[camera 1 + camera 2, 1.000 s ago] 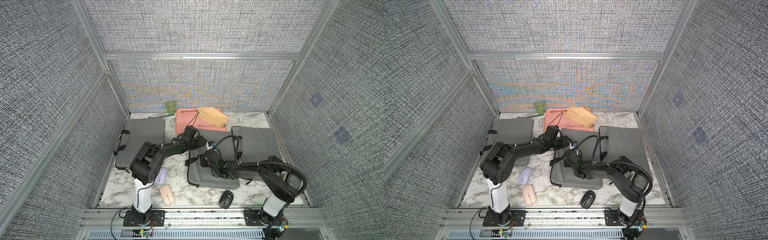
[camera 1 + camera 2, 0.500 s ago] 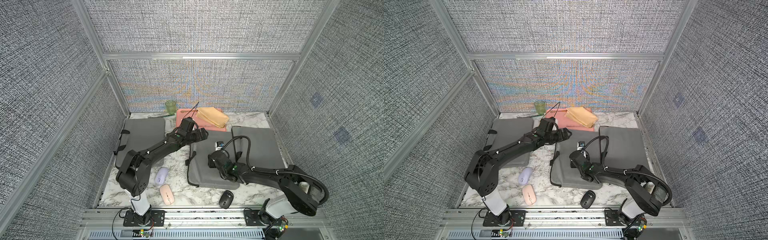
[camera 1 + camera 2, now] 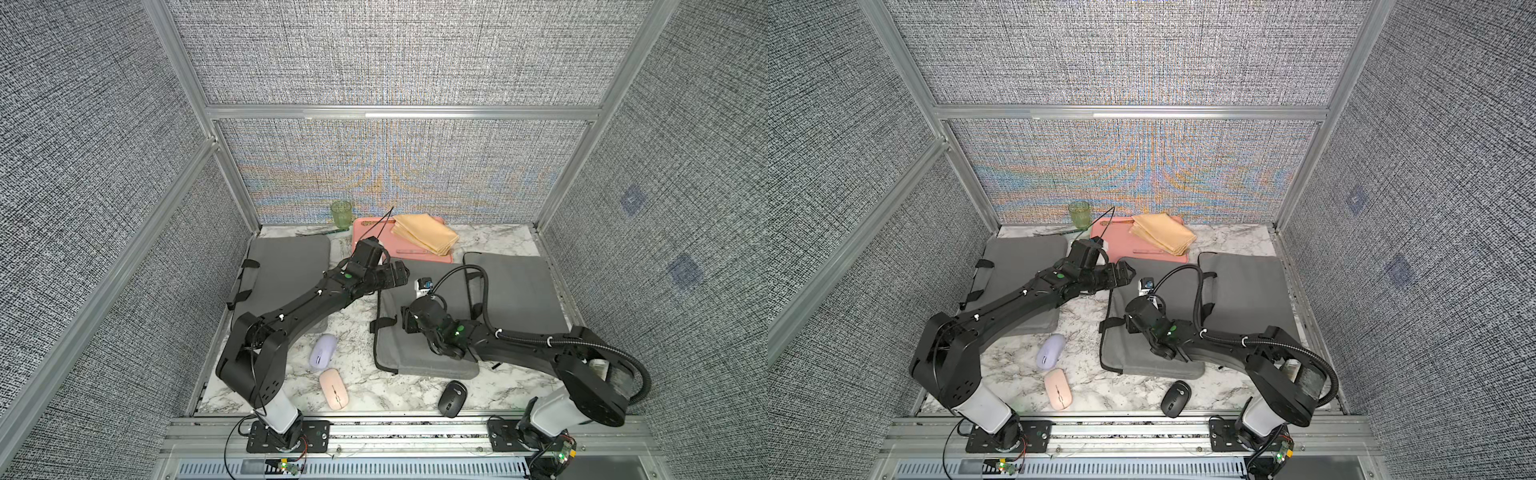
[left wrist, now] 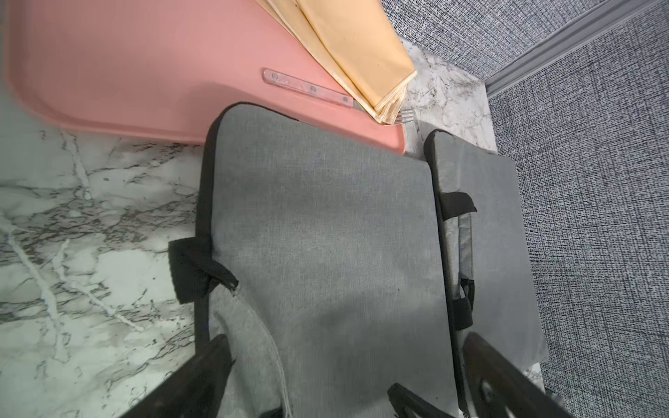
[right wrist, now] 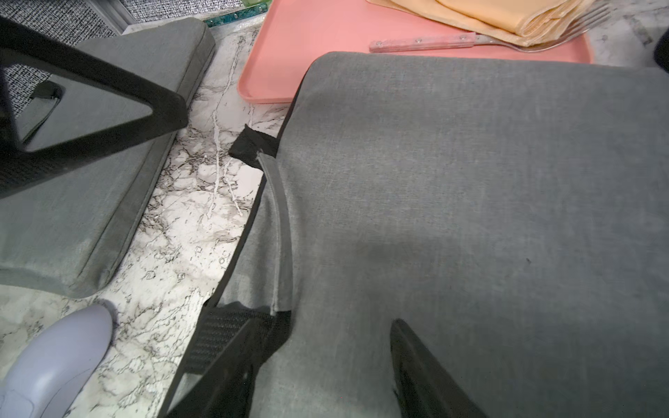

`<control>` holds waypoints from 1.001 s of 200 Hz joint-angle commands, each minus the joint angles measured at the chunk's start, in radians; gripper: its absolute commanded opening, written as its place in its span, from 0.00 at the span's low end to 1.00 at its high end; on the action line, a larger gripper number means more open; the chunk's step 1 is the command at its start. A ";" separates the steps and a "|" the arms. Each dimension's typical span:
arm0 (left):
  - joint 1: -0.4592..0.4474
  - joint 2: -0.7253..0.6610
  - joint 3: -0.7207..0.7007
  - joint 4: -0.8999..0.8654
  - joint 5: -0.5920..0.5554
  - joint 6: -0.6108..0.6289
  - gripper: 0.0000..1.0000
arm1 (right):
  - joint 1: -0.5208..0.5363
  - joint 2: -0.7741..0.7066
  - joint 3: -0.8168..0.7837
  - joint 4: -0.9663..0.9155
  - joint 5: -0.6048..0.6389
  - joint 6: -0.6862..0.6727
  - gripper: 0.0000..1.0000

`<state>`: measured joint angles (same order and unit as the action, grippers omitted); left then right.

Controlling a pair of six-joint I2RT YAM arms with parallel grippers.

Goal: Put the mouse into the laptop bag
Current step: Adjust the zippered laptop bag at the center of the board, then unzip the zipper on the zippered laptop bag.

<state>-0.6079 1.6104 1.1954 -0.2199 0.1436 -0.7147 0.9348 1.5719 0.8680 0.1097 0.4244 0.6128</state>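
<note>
Has let go with the left hand (image 3: 399,277): partly closed and low at the far left edge of the middle laptop bag (image 3: 409,361) a second ago, now spread to the widest, holding nothing, lifted above the bag's far corner next to the pink tray (image 3: 395,247). Has also slackened the right hand (image 5: 325,336), a little wider than a second ago, part open over the bag's left edge with the near end of the grey handle (image 5: 280,231) between the fingers; pinching nothing as far as the wrist view shows. Leaves the bag lying flat, with no gap to be seen along its black-trimmed left edge, so probably not yet ready to take a mouse, or dropped shut again; cannot tell which. No mouse lifted so far: purple mouse (image 3: 323,352) and pink mouse (image 3: 333,389) on the table (image 3: 357,349) left of the bag's near corner, black mouse (image 3: 452,398) just beside the bag's near edge, close to the front rail. For room: a bare marble strip between the left bag (image 3: 286,266) and the middle one, partly crossed by the left arm; far corner of the middle bag touching or overlapping the tray; right bag (image 3: 515,291) just beside it, leaving entry from the left or the front only.
</note>
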 commanded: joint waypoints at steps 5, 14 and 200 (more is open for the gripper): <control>0.016 -0.126 -0.091 -0.060 -0.124 0.014 0.99 | 0.022 0.043 0.064 -0.049 -0.008 -0.025 0.60; 0.013 -0.204 -0.163 -0.070 -0.157 0.024 0.99 | 0.028 0.049 0.069 -0.067 -0.006 -0.021 0.60; -0.358 -0.659 -0.722 0.129 -0.382 -0.099 0.98 | 0.407 -0.314 -0.241 -0.293 0.211 0.282 0.56</control>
<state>-0.9745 0.9070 0.4339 -0.1711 -0.1944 -0.8124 1.2617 1.2919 0.6472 -0.1070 0.5484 0.7933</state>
